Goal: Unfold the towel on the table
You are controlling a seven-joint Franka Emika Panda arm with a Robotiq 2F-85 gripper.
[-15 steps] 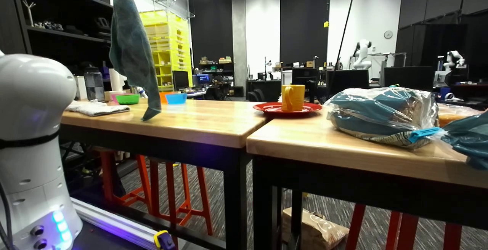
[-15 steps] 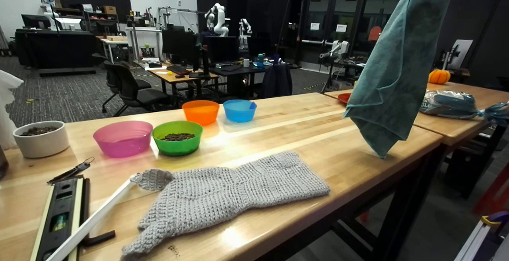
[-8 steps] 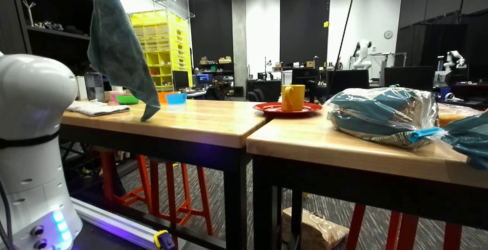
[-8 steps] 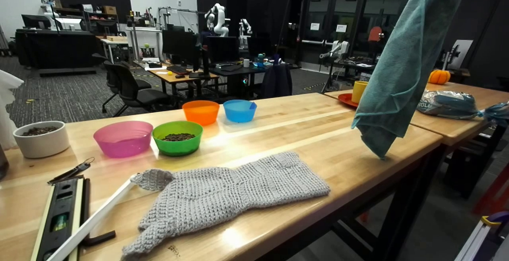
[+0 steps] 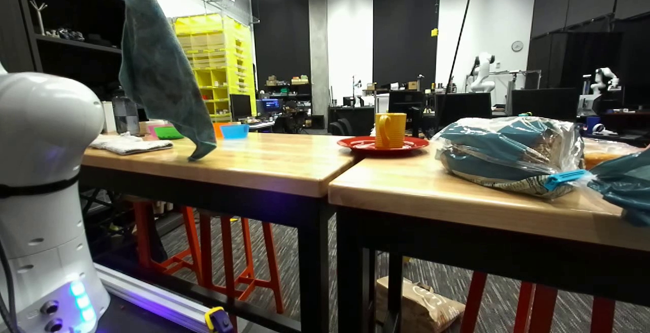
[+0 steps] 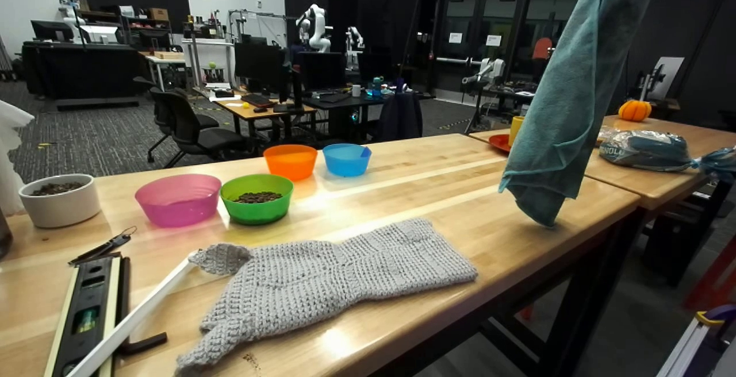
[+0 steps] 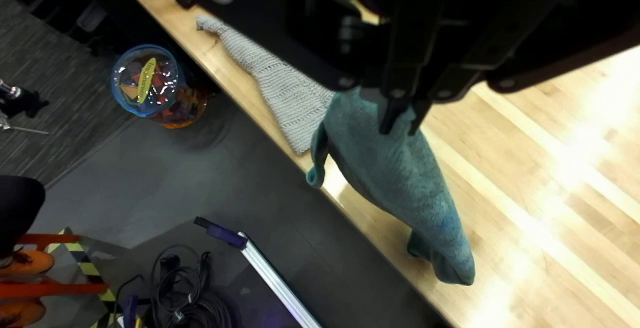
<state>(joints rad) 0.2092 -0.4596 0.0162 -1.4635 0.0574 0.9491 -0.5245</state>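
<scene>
The teal towel hangs down over the wooden table in both exterior views, its upper end cut off by the top of the picture. It hangs narrow and creased, with a folded-over lower edge, near the table's front edge. Its lowest corner is at or just above the tabletop; I cannot tell whether it touches. In the wrist view my gripper is shut on the towel, with cloth between the narrow fingertips. The gripper is out of view in both exterior views.
A grey knitted mitt lies along the front edge. Behind it stand pink, green, orange and blue bowls. A yellow mug on a red plate and bagged bread are on the adjoining table.
The towel's upper part has moved left in an exterior view, and its lower corner stays nearly in place. The towel has swung and turned slightly. It remains held.
</scene>
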